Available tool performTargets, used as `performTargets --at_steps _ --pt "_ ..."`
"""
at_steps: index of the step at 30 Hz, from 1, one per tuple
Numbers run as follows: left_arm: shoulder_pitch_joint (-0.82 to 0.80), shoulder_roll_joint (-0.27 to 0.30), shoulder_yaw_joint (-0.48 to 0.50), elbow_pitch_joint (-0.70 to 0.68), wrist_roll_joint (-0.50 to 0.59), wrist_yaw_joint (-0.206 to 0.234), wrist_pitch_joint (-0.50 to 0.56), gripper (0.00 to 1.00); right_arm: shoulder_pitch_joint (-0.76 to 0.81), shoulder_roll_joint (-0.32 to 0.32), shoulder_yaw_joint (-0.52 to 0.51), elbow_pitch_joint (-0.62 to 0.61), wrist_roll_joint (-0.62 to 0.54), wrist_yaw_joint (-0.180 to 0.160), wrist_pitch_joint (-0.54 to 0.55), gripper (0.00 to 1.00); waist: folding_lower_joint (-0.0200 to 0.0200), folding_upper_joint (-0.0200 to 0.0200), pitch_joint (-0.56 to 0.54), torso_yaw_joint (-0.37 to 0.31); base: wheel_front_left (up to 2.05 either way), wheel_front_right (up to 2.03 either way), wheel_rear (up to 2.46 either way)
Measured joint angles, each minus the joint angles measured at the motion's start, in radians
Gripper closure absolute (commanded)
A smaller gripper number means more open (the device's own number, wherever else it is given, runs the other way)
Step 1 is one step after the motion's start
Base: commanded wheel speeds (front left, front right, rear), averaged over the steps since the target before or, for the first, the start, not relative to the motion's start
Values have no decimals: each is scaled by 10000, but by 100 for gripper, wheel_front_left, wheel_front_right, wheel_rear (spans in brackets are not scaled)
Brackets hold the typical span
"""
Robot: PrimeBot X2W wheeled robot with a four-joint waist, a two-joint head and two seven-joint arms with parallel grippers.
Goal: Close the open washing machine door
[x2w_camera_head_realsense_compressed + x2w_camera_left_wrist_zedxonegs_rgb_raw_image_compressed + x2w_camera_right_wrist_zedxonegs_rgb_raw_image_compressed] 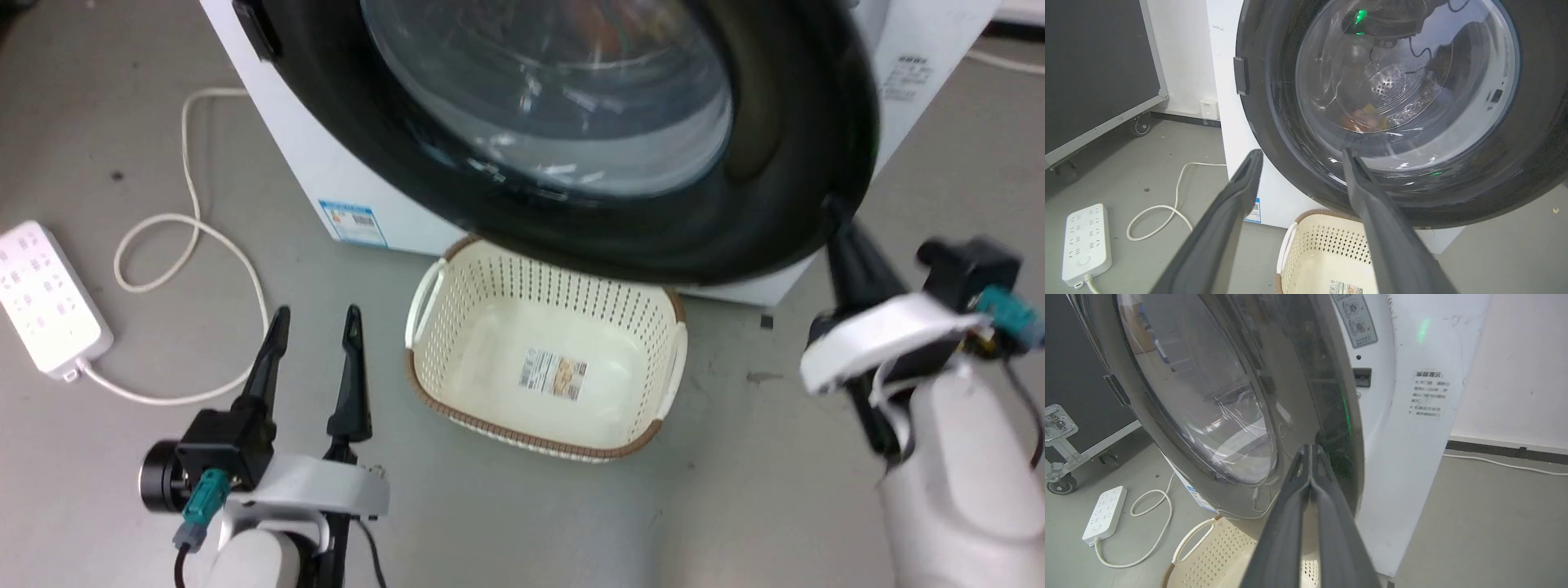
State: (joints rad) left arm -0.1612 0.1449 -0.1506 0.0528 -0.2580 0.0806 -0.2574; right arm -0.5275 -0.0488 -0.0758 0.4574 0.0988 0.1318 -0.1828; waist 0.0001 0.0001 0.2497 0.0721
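Jaws first: L jaws stand wide, 2 dark fingers (273, 351) well apart w/ nothing between them, at 7 o'clock in head view, above the grey floor (735, 490). In left wrist view the same 2 fingers (1224, 220) fork up toward the door's lower rim, not touching it. R jaws are pressed tight together, holding nothing. In right wrist view both fingers (1310, 490) meet in 1 point right at the door's outer edge. In head view they sit at 3 o'clock (857, 261), tip against the rim's lower R side. Actual contact is too blurred to tell.

Items, counted:
- 1 washing machine (335, 171), white, at 12 o'clock in head view.
- 1 washing machine door (800, 163), glossy black ring round clear glass. It stands off the white front at an angle, not flush. 1 small black latch (1240, 75) sits on its rim at 9 o'clock in left wrist view.
- 1 blue label (353, 222) low on the machine front.
- 2 stickers on the front in right wrist view: 1 warning sticker (1354, 318) and 1 text notice (1427, 394).
- 1 cream perforated basket (457, 286) on the floor at centre. Its far rim lies under the door's lower edge, and 1 label (553, 374) is on its bottom.
- 1 white power strip (45, 294) at 9 o'clock, w/ 1 white cable (192, 188) looping beside it.
- 1 black wheeled case (1098, 69) at 10 o'clock in left wrist view.
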Motion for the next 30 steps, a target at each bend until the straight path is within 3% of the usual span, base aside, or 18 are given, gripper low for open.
performTargets --at_steps 15,30 --pt "-447 -276 355 -184 370 -251 0 0 -2274 -4 -1333 903 -637 -2 -217 100 0 0 1207 38 0 0 0" --pt "-501 -489 648 -188 631 -491 0 0 -3284 -58 -1569 1607 -725 -2 -566 100 -1 0 1400 -112 0 0 0"
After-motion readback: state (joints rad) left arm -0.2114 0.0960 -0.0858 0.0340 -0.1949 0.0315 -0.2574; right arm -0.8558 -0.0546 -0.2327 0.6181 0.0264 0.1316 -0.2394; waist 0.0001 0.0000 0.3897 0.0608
